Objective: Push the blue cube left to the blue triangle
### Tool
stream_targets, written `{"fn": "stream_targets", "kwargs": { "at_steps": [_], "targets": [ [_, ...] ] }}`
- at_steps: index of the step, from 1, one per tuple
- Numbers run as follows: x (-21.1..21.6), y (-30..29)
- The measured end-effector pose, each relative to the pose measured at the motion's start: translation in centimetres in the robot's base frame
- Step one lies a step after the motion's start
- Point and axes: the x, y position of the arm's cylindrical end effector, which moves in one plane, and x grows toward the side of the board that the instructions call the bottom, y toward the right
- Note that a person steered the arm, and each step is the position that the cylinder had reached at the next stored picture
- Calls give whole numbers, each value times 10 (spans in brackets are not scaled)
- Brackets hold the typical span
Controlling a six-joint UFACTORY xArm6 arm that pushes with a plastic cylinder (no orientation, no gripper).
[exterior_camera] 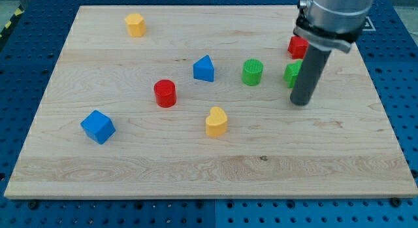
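Observation:
The blue cube (98, 127) lies near the view's left edge of the wooden board, low on the board. The blue triangle (204, 69) lies near the board's middle, up and to the right of the cube. My tip (300, 102) rests on the board at the view's right, far from both blue blocks, just below a partly hidden green block (292, 72).
A red cylinder (165, 93) lies between the cube and the triangle. A yellow heart-shaped block (216, 121) lies below the triangle. A green cylinder (252, 72) lies right of the triangle. A red block (298, 46) is behind the rod. A yellow block (134, 24) is at the top left.

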Motion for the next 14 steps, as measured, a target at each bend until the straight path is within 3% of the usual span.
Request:
{"fn": "stream_targets", "kwargs": {
  "at_steps": [1,3,5,7,10,14],
  "targets": [
    [54,9],
    [117,-152],
    [115,-332],
    [84,-365],
    [59,-320],
    [33,-328]
  ]
}}
